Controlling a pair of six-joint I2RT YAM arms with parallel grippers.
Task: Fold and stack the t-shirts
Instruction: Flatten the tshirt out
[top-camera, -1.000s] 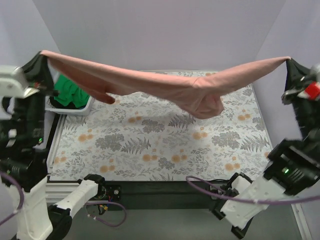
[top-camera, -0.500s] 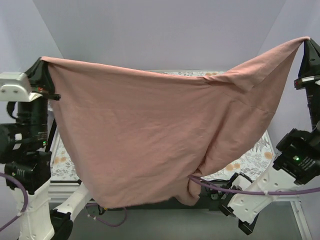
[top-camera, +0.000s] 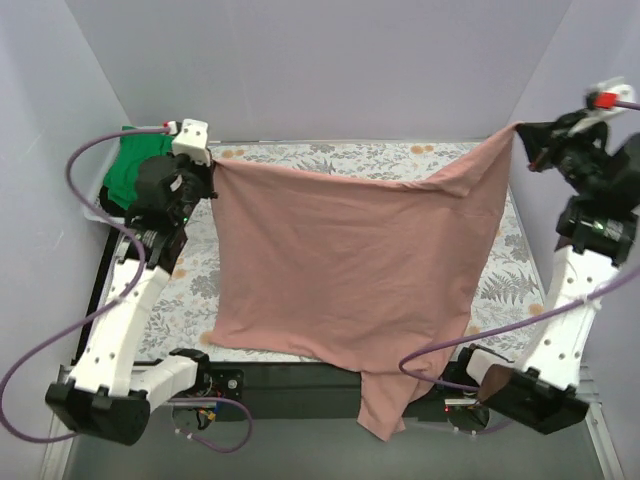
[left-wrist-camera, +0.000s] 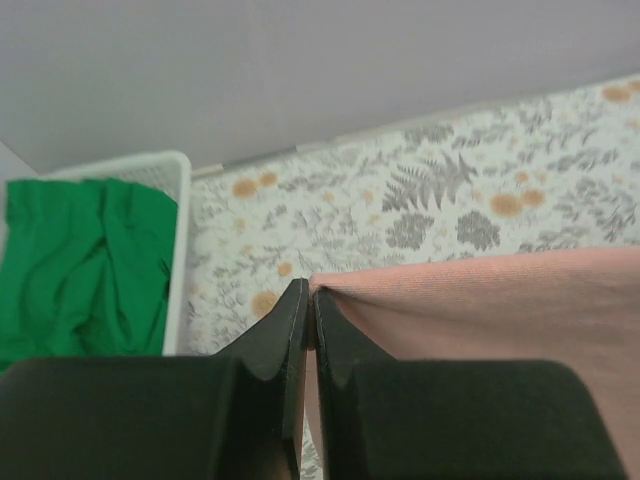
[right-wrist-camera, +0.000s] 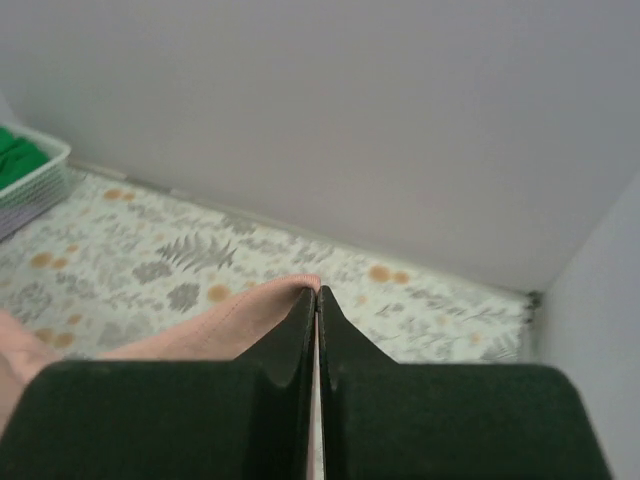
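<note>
The salmon-pink t-shirt (top-camera: 350, 260) hangs spread as a broad, lightly creased sheet between both grippers. Its lower part lies on the floral-clothed surface (top-camera: 340, 158), and one tail droops over the near edge. The left gripper (left-wrist-camera: 310, 300) and right gripper (right-wrist-camera: 317, 297) each pinch a top corner, fingers closed on the cloth. The green t-shirt (left-wrist-camera: 80, 260) sits crumpled in the white basket (left-wrist-camera: 178, 250).

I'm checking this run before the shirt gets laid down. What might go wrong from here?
1. The left end effector and the right end effector each pinch the pink shirt by a corner, right at the tips, so the cloth may slip out.
2. The shirt's lower end hangs past the near edge of the table, close to the purple cable. It could snag there or land bunched.
</note>
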